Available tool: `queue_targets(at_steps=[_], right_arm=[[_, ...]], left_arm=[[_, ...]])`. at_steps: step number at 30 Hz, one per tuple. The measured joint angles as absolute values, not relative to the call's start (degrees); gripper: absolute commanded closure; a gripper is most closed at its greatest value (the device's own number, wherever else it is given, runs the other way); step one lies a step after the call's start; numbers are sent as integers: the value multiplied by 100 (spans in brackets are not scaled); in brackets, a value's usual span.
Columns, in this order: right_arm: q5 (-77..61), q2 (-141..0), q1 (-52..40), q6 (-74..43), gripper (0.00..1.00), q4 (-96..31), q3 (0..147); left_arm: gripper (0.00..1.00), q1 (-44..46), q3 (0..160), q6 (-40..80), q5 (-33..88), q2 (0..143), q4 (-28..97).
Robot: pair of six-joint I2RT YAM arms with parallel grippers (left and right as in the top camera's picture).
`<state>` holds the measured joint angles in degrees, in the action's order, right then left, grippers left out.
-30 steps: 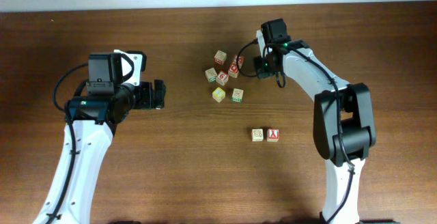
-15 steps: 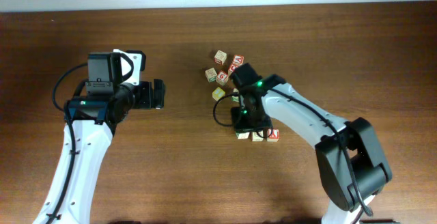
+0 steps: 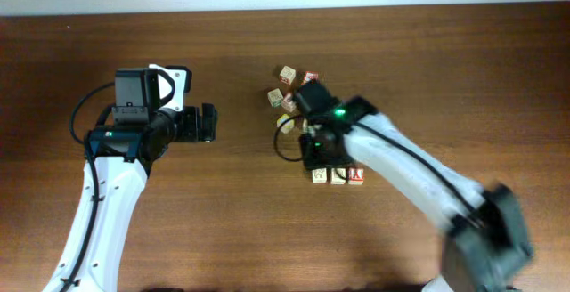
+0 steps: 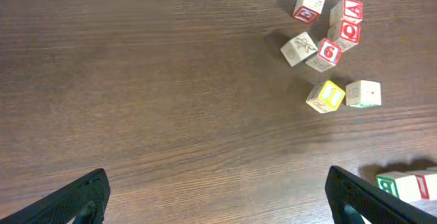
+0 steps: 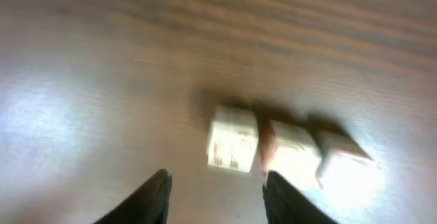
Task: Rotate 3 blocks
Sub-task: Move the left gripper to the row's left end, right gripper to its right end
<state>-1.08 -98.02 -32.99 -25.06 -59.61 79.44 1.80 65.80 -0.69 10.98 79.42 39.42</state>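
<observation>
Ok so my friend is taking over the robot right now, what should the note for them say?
Left gripper: open, empty, far from the cubes.
Right gripper: open, empty, right by the row.
Job's things: red-faced wooden cube and two pale wooden cubes, one with green markings and one with red, stand in a row, apart from the loose pile of cubes.
Done: all three are lined up.
Left: check that each is turned properly; the close view is too blurry to tell.
</observation>
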Motion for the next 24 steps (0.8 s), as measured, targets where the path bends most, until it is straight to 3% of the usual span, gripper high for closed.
queue_targets(at_steps=[1,2,3,5,6,13,23,24], right_arm=[[-102,-9002,-2976,-2394,78,-6392,8121],[-104,-8707,-2495,-2217,85,-6696,8114],[-134,-8674,-2073,-2012,92,-6632,7920],[-178,-8770,-1553,-1863,96,-6195,7065],[-193,-8790,-1337,-1815,96,-6088,6643],[-1092,-9627,-1111,-1603,96,-4423,5559],[-2047,-10016,-1542,-1651,96,-3739,5537],[-2051,-10016,-1544,-1653,88,-3715,5537]], left_arm=[[27,180,6587,-69,1149,7942,4021],[38,180,6587,-21,1170,7942,4226],[70,185,6589,115,1203,7942,4364],[94,266,6593,480,1199,7942,4532],[100,515,6591,567,1212,7942,4591],[100,1922,6611,1402,1225,9251,4456],[100,1933,6613,1444,1275,9271,4305],[100,1933,6611,1444,1315,9271,4309]])
